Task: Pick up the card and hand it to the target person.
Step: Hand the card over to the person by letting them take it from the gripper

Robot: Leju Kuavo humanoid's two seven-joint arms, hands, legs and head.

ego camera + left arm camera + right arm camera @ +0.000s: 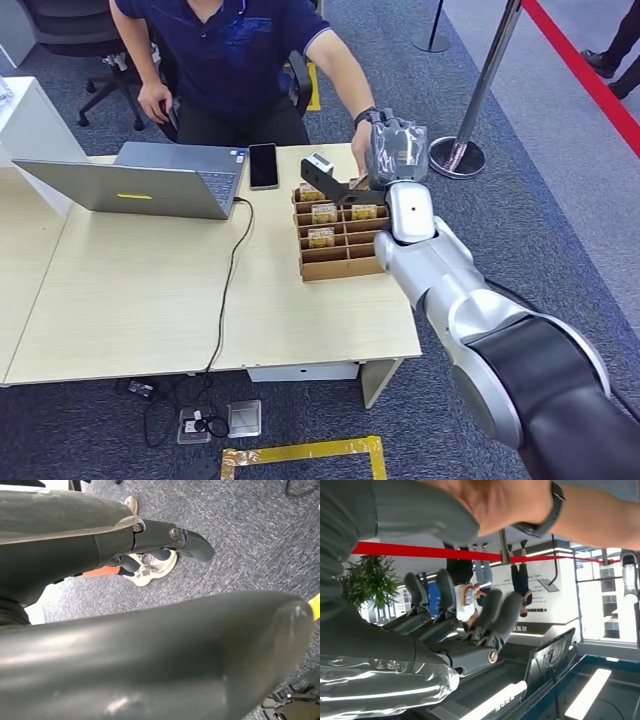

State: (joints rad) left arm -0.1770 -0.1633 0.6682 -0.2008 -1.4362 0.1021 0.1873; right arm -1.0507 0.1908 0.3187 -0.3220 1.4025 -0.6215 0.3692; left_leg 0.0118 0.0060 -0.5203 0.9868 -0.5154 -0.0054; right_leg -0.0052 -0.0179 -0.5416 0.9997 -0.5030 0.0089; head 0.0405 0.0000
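While raised above the far right corner of the pale wooden table (151,300), the right hand (398,152) has its dark fingers (497,615) extended and apart, grasping nothing, and the person's hand (361,160) touches it from the far side. Just below and beside those fingers: brown slotted cardboard tray (340,262) holding several small yellow-printed cards (324,212). Left hand (166,537): dark fingers lightly curled over grey carpet, clasping nothing.

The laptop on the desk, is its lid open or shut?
Open: the laptop lid stands raised off its base, facing the seated person.
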